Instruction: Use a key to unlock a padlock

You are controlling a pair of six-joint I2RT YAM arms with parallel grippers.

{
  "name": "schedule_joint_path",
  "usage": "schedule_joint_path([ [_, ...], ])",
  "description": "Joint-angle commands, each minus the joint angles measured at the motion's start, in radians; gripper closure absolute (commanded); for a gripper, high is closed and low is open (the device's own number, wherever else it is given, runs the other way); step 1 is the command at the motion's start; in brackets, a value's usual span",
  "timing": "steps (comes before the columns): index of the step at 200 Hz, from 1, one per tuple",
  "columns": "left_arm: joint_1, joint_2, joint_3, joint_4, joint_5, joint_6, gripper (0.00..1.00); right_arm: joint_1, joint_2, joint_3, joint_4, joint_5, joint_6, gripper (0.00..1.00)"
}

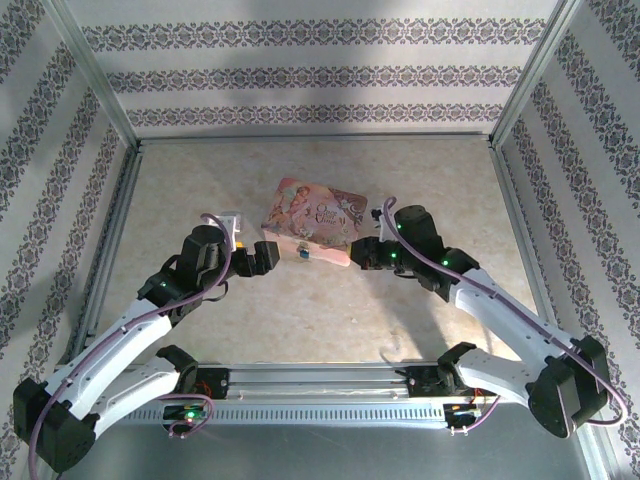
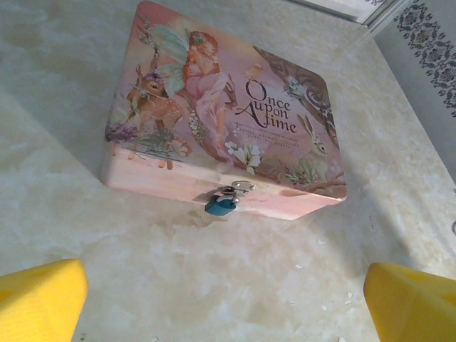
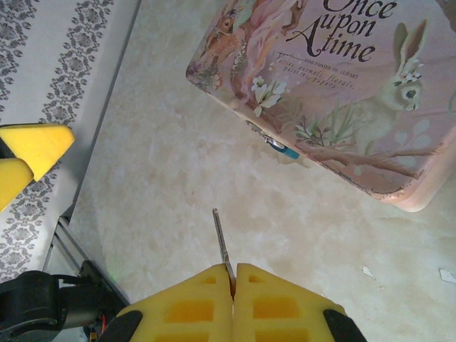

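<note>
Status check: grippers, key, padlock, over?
Left gripper open, empty. Right gripper shut on key, blade out. Padlock hangs at front of tin, key not yet in. Bare table between.

Blue padlock (image 2: 221, 206), pink tin (image 2: 214, 107) w/ fairies

Left arm (image 1: 120, 355), right arm (image 1: 510, 315): white links, black joints, purple cables (image 1: 213, 216); green base lights (image 1: 190, 410) near 6 o'clock; yellow foam claw pads (image 3: 185, 310).

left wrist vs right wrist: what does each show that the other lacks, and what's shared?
Left wrist: the lid and whole front wall of the pink flower-printed rectangular tin box, the tiny bluish metal padlock hanging at its hasp, and the open left end effector. Right wrist: the thin grey metal key pinched in the shut right end effector, tip apart from the tin. Both: tin, padlock, marbled beige tabletop.
</note>
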Motion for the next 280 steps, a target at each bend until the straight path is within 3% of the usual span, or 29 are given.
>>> schedule_joint_path([
  [1, 0.009, 0.008, 0.005, 0.000, 0.036, -0.034, 0.01, -0.004, 0.032, 0.057, -0.016, -0.027, -0.040, 1.00],
  [138, 0.009, 0.181, -0.142, 0.320, 0.169, -0.204, 0.01, -0.081, 0.358, 0.227, 0.096, -0.175, -0.082, 1.00],
  [205, 0.022, 0.488, 0.010, 0.464, 0.258, -0.200, 0.01, -0.139, 0.514, 0.291, 0.144, -0.203, -0.095, 1.00],
  [280, 0.071, 0.744, 0.073, 0.658, 0.347, -0.304, 0.00, -0.170, 0.597, 0.301, 0.135, -0.189, -0.118, 1.00],
])
